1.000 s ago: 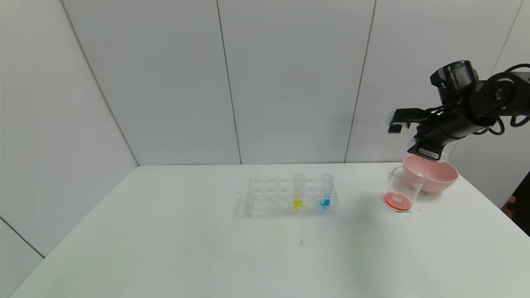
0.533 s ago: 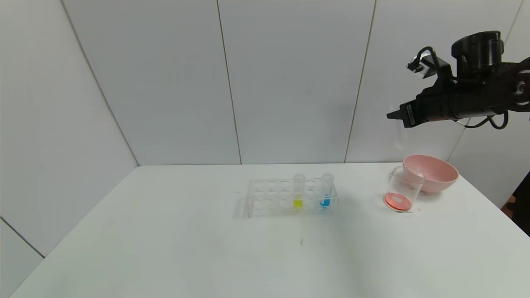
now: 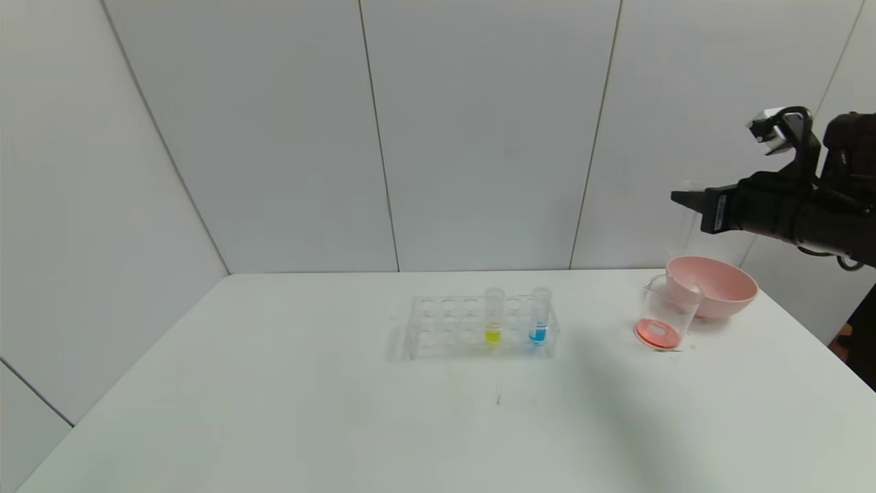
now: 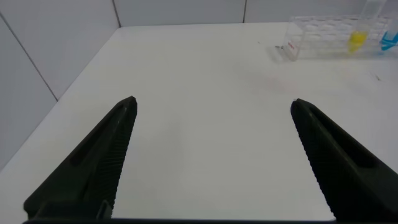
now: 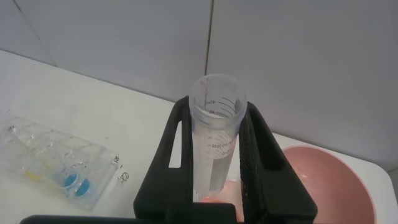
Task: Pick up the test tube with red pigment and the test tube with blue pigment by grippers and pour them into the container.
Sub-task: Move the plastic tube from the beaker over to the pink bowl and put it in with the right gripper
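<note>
My right gripper [image 3: 686, 199] is up at the far right, above the clear beaker [image 3: 667, 309], which has red-orange liquid at its bottom. It is shut on a clear graduated test tube [image 5: 214, 143] that looks almost empty, with a reddish tint at its base. This is the red pigment tube. The blue pigment tube [image 3: 539, 316] stands upright in the clear rack [image 3: 452, 327], and shows in the right wrist view [image 5: 68, 180]. My left gripper [image 4: 211, 102] is open and empty, low over bare table, far from the rack [image 4: 323, 40].
A yellow-liquid tube [image 3: 493, 316] stands in the rack beside the blue one. A pink bowl [image 3: 718, 286] sits just behind the beaker, near the table's far right corner. White wall panels stand behind the table.
My right gripper rose from its tipped pose over the beaker and bowl, turned level, then drew back to the right and a little down, still holding the tube.
</note>
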{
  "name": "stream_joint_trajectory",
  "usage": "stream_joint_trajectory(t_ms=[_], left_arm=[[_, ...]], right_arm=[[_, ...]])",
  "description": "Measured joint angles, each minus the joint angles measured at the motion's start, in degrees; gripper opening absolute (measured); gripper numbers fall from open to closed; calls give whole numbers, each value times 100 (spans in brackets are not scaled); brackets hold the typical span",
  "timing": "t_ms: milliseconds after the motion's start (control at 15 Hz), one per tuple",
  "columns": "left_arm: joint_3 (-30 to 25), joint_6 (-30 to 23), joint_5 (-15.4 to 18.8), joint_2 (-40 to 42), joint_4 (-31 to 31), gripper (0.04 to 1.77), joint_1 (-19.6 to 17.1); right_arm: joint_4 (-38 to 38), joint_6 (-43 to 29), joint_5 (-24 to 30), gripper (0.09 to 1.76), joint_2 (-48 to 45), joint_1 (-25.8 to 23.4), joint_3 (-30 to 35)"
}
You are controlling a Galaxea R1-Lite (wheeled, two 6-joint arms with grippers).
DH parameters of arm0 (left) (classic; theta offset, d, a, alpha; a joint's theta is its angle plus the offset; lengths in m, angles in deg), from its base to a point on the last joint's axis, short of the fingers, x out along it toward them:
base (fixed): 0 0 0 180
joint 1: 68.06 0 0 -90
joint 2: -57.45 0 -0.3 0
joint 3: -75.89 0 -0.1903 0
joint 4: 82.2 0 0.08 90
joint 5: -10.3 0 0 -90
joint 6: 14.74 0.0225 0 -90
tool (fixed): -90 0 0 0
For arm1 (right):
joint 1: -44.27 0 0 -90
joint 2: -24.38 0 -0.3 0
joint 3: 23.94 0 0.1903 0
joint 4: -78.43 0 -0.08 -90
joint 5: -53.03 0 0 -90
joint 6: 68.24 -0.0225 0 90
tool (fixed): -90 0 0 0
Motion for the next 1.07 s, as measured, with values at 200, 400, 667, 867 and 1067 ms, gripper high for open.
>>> stream_joint_trajectory(t_ms=[200, 400, 667, 867, 1067], left_arm=[[0, 0, 0, 0, 0, 176, 0], [0, 0, 0, 0, 0, 176, 0], [0, 0, 0, 0, -2, 176, 0], [0, 0, 0, 0, 0, 176, 0], [0, 0, 0, 0, -2, 176, 0]], right_arm=[[-844, -506, 39, 49, -672, -250, 1145], [-958, -639, 46, 49, -1104, -328, 1545], [-1018, -621, 104, 49, -1072, -505, 1503], [-1571, -608, 369, 49, -529, -866, 1291], [-2061, -571, 463, 49, 356, -1254, 814]])
